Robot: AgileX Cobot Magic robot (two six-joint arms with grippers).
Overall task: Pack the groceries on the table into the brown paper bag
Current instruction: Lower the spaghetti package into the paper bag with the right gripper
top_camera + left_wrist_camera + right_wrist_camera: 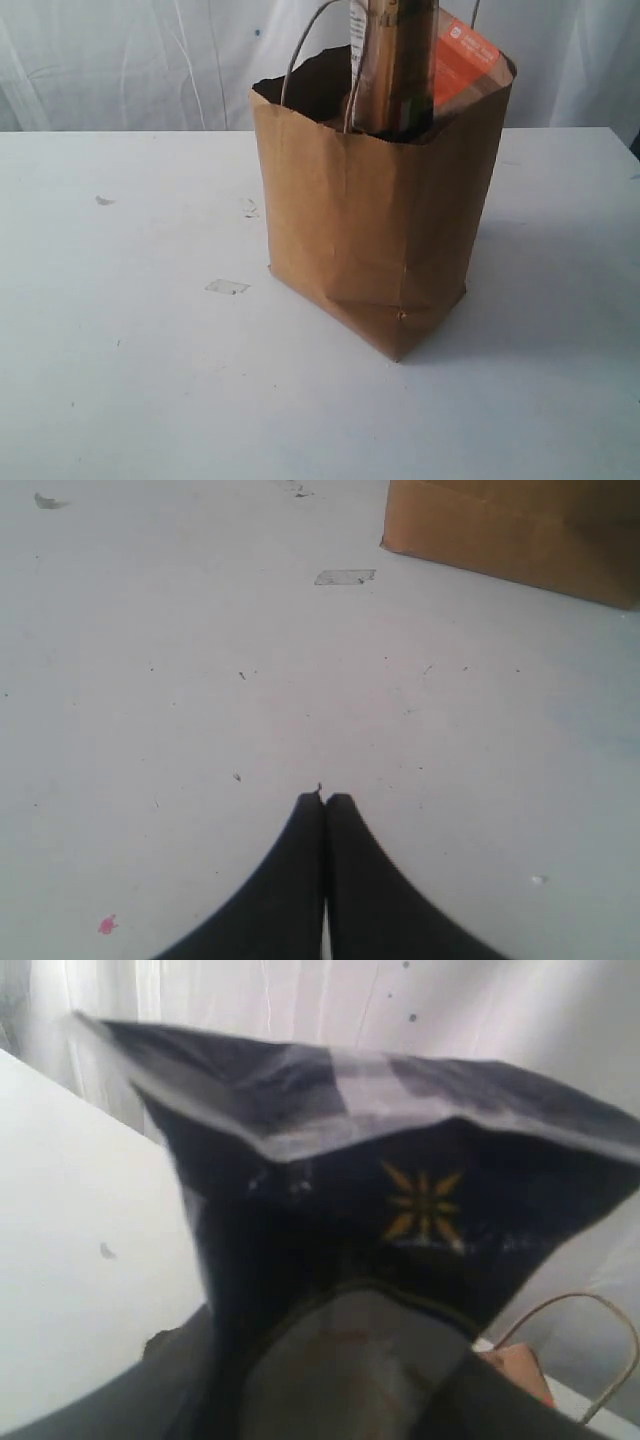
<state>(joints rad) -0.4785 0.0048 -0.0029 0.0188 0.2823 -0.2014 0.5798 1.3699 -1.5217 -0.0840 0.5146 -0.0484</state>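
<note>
My right gripper (345, 1360) looks clamped on the top of the long spaghetti packet (393, 60), upright in the brown paper bag (370, 230) at frame centre since it is too tall to lie flat, while the left gripper (325, 802) idles, fingers together, above the table (180, 680).

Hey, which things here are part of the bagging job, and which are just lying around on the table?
Job: brown paper bag; spaghetti packet and orange-labelled pouch, both standing in it; table.
Lying about: flat grey scrap; dark mark; pink speck.
</note>
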